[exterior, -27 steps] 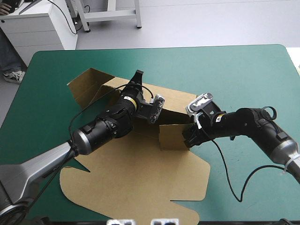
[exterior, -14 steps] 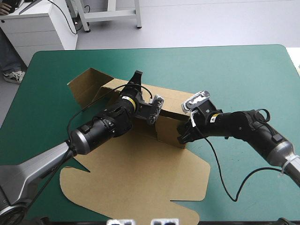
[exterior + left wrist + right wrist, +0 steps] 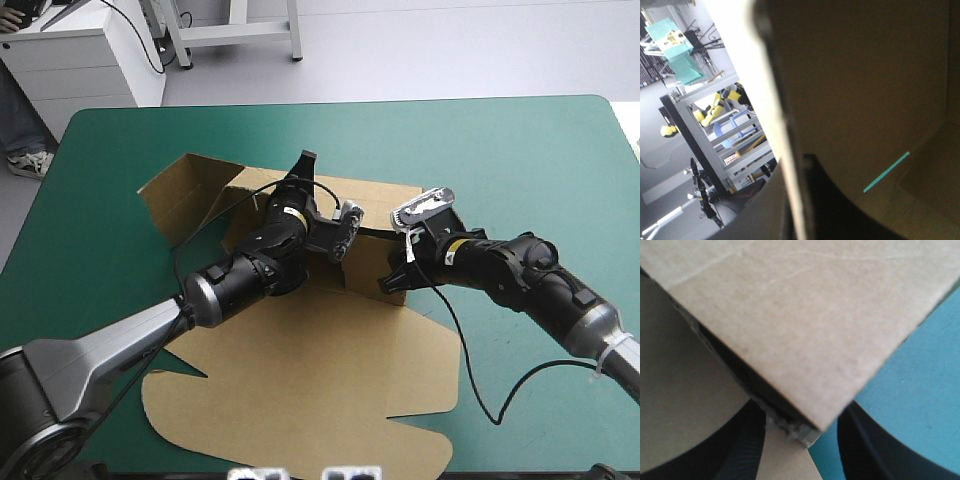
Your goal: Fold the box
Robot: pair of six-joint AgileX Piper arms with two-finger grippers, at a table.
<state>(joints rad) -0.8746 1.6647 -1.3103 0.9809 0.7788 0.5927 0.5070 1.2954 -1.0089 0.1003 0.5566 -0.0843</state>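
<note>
Currently left gripper [image 3: 303, 172] pinches the twelve-o'clock wall of the box [image 3: 300, 385]; right gripper [image 3: 393, 282], spread open, straddles the three-o'clock corner. Pushing crookedly could crush it.

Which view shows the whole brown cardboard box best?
High view: the brown cardboard box shows nearly whole, walls raised, near sheet flat. Right wrist view: one corner, close up. Left wrist view: a dark wall.

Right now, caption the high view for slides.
Left gripper pinches a raised wall of the brown cardboard box; right gripper straddles a corner.
</note>
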